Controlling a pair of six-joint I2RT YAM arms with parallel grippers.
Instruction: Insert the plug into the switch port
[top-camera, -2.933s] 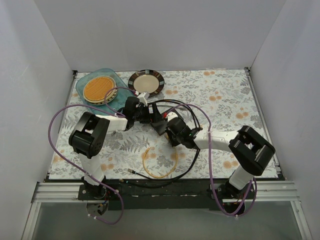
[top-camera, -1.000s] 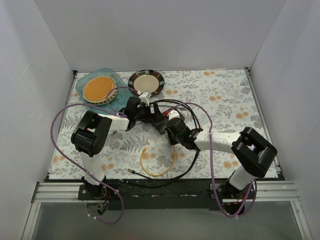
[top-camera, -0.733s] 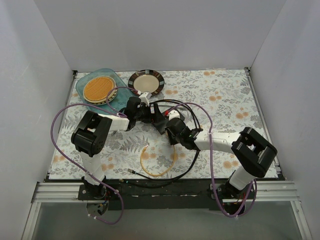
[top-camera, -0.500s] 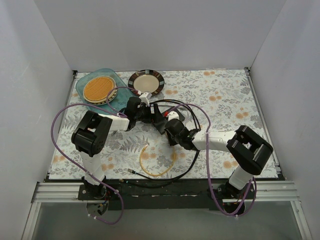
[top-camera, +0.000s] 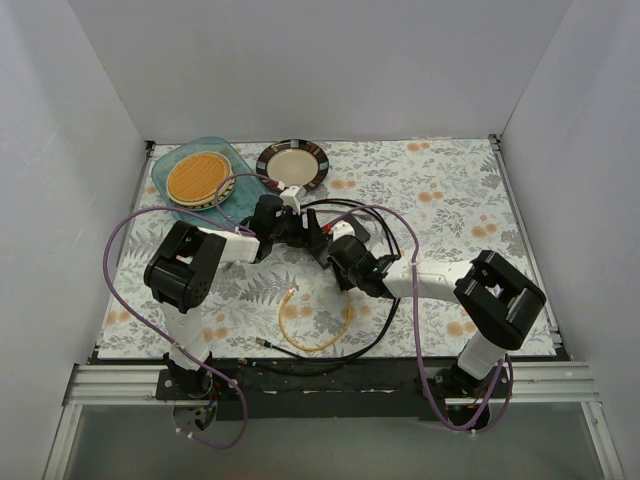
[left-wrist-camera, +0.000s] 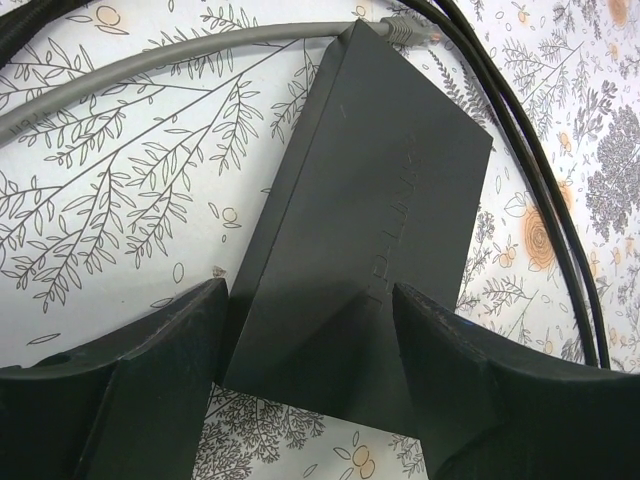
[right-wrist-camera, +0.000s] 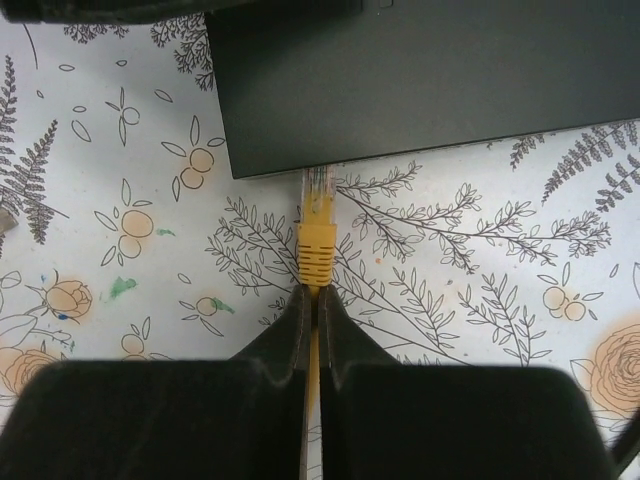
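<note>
The switch, a flat dark grey box (left-wrist-camera: 380, 190), lies on the flowered cloth. My left gripper (left-wrist-camera: 310, 310) is closing on its near end, one finger on each long side. In the right wrist view the box (right-wrist-camera: 420, 70) fills the top; its port row is hidden under the near edge. My right gripper (right-wrist-camera: 311, 295) is shut on the yellow cable just behind the yellow boot (right-wrist-camera: 317, 250). The clear plug (right-wrist-camera: 316, 188) points at the box and its tip meets the box's edge near the left corner. In the top view both grippers, left (top-camera: 298, 230) and right (top-camera: 337, 262), meet at the box (top-camera: 320, 242).
A grey cable (left-wrist-camera: 170, 60) lies behind the box's far end. Black cables (left-wrist-camera: 530, 170) run along its right side and loop toward the near edge (top-camera: 385, 300). The yellow cable (top-camera: 300, 340) loops in front. A plate (top-camera: 293, 163) and a blue tray (top-camera: 228, 190) stand at the back left.
My right gripper has moved a little up and left toward the box with the yellow cable. The cable's loop has shifted with it. The left gripper has stayed on the box.
</note>
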